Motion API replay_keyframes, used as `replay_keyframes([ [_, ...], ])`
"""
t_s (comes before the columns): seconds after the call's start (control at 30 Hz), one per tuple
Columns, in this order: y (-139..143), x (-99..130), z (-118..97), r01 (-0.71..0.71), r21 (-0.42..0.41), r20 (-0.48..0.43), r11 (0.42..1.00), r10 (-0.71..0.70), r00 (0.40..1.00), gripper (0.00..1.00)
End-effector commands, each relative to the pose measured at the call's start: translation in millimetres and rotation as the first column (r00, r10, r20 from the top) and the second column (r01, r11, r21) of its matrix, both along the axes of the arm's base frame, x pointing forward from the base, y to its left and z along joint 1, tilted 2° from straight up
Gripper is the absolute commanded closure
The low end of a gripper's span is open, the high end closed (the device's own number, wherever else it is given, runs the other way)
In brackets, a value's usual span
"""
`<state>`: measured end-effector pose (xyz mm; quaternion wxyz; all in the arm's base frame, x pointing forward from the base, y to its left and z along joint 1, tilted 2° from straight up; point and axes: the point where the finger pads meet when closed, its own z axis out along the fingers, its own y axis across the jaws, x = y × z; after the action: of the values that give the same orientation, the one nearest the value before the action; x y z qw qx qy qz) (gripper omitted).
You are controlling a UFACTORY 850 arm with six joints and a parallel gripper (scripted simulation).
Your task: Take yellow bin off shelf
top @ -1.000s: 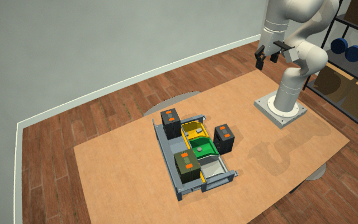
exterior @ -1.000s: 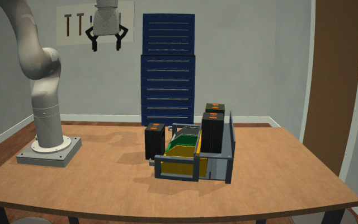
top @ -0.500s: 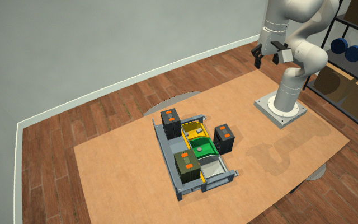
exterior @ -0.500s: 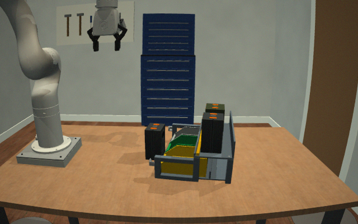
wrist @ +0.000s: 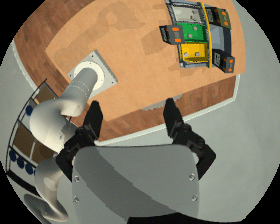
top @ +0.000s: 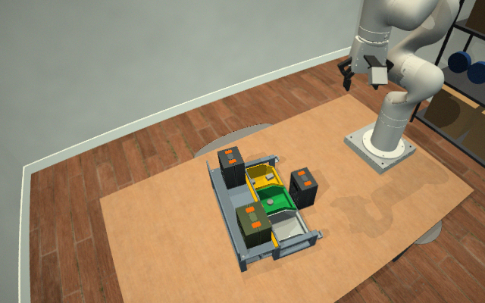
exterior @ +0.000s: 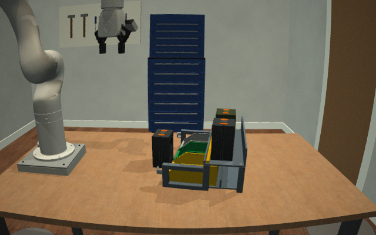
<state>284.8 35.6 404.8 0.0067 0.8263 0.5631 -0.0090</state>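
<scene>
Lighting: moderate, dimmer at room edges. Shadows: soft, across my desk (top: 170, 227) (exterior: 273, 182) (wrist: 136, 75). Wrist view: curved distortion, black corners.

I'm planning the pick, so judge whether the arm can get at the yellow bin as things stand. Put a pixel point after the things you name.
Probably yes: the jaws (top: 361, 87) (exterior: 112, 50) are open and the yellow bin's (top: 262, 176) (exterior: 186, 177) (wrist: 192, 52) top looks uncovered, though shelf rails flank it.

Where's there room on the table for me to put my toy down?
Between the grey square base plate and the lone black box is bare tabletop. Crowded: inside the grey shelf, with three bins side by side.
</scene>
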Motion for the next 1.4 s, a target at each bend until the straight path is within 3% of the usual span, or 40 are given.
replay_keyframes([
  [0.0,0.1,0.5,0.7,0.012,-0.004,0.002,1.000,-0.012,1.000,0.00],
  [0.17,0.1,0.5,0.7,0.012,-0.004,0.002,1.000,-0.012,1.000,0.00],
  [0.33,0.1,0.5,0.7,0.267,-0.004,0.009,0.964,-0.267,0.964,0.00],
  [0.73,0.1,0.5,0.7,0.267,-0.004,0.009,0.964,-0.267,0.964,0.00],
  [0.9,0.1,0.5,0.7,0.505,-0.003,0.015,0.863,-0.505,0.863,0.00],
  [1.3,0.1,0.5,0.7,0.505,-0.003,0.015,0.863,-0.505,0.863,0.00],
  [1.37,0.1,0.5,0.7,0.591,-0.002,0.017,0.806,-0.591,0.806,0.00],
])
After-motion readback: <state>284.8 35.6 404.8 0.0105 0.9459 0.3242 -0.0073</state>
